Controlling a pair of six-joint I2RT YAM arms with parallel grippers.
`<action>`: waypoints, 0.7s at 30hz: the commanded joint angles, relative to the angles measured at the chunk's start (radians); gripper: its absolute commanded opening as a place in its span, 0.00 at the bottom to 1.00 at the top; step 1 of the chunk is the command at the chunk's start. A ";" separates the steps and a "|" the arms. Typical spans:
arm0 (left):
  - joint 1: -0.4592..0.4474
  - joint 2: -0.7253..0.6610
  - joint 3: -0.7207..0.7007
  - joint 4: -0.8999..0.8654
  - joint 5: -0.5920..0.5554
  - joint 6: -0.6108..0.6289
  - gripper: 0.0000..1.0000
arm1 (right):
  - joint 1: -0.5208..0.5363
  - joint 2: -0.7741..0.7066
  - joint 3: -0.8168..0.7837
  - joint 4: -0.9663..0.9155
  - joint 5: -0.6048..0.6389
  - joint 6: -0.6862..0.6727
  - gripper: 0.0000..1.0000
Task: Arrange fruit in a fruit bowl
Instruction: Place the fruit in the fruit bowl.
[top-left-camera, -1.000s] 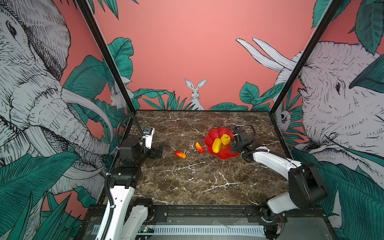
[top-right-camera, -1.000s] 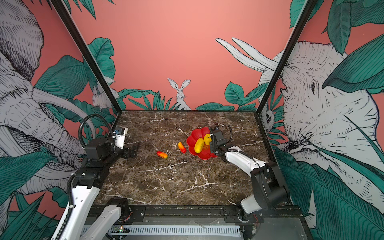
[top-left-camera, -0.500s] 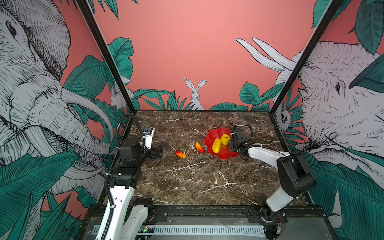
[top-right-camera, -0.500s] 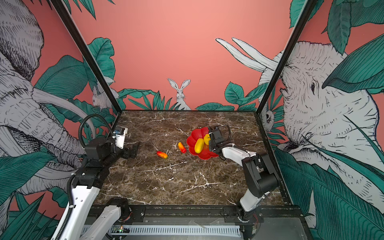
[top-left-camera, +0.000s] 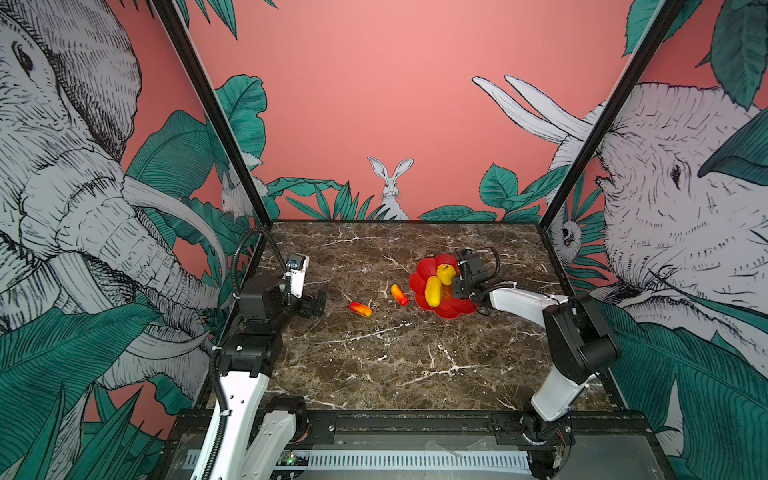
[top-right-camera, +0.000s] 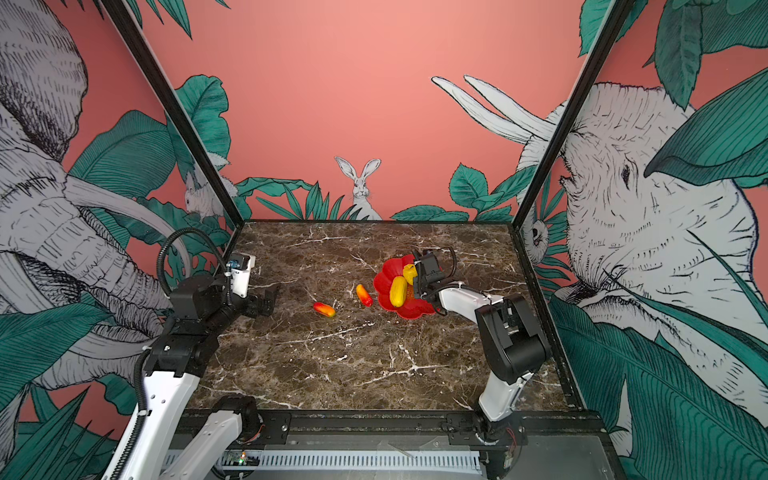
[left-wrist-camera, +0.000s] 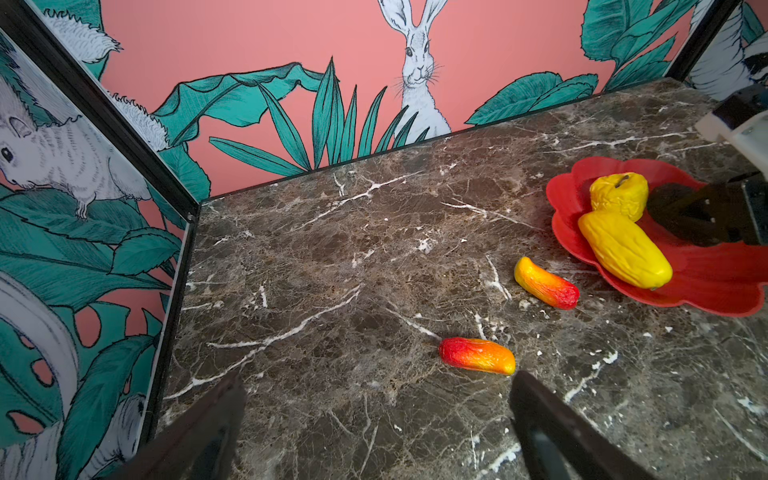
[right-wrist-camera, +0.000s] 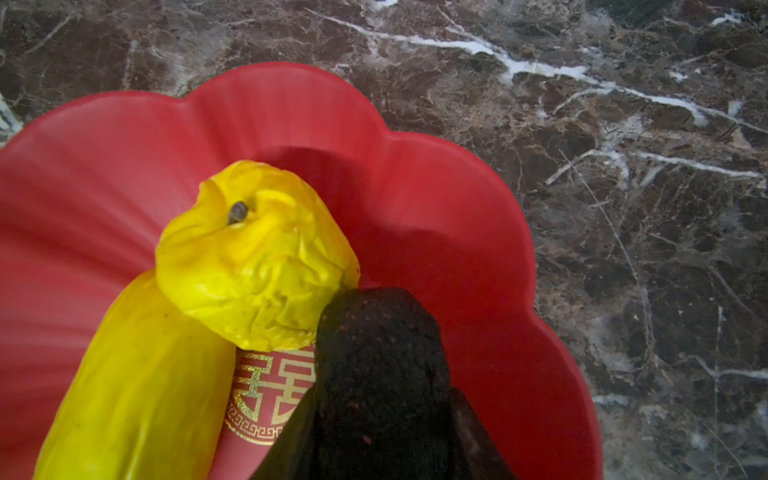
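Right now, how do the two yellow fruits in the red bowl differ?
The round yellow fruit is squat, crumpled and shows a dark stem; the long yellow fruit is stretched out and smoother, with no stem visible. The round one sits toward the bowl's middle, its edge overlapping the long one, which reaches toward the rim. Both are bright yellow and lie inside the bowl.

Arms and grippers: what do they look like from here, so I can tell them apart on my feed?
Both arms have white link shells with black joint housings and black grippers. The left arm carries a looping black corrugated cable and a white wrist camera box. The right arm has thin black wires looping over its wrist. The left gripper has dark fingers.
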 joint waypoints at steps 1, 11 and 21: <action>-0.003 -0.008 -0.009 -0.001 0.006 0.012 1.00 | -0.002 0.023 0.029 0.029 -0.012 0.012 0.00; -0.002 -0.011 -0.010 -0.001 0.004 0.012 1.00 | -0.002 0.059 0.062 0.022 -0.021 0.011 0.00; -0.002 -0.013 -0.009 0.001 0.007 0.011 1.00 | -0.002 0.030 0.063 0.000 -0.015 0.000 0.41</action>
